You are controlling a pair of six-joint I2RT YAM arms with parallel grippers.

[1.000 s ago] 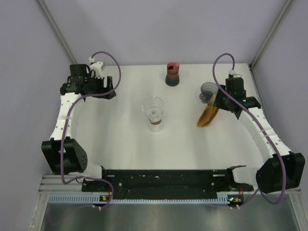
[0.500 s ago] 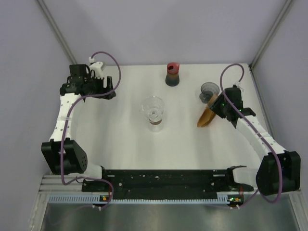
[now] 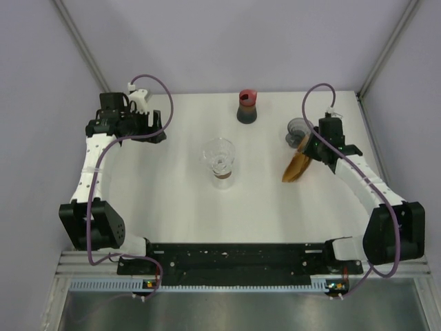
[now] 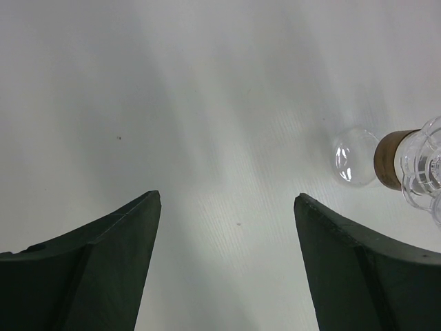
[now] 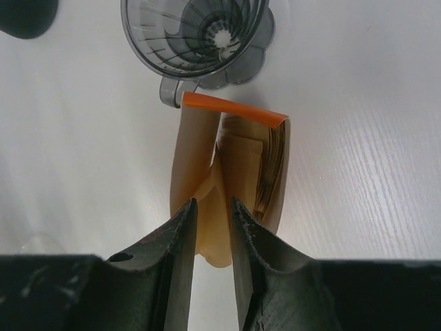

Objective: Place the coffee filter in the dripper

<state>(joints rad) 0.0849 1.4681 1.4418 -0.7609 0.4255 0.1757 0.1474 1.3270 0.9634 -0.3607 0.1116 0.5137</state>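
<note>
The grey ribbed dripper (image 5: 196,34) stands upright on the white table, also seen at back right from above (image 3: 298,129). Just in front of it a stack of brown coffee filters (image 5: 241,162) stands on edge in a sleeve with an orange top strip (image 5: 233,109). My right gripper (image 5: 212,203) straddles the lower end of one filter leaf, with its jaws only a narrow gap apart and the paper filling that gap. My left gripper (image 4: 227,200) hangs wide open over bare table at back left, holding nothing.
A glass carafe with a cork collar (image 3: 219,160) stands mid-table and shows at the right edge of the left wrist view (image 4: 413,165). A dark jar with a red lid (image 3: 247,107) sits at the back. Grey walls close in on both sides.
The right arm has moved lower over the filter stack, and its jaws have narrowed around a filter. The left arm has not moved.
</note>
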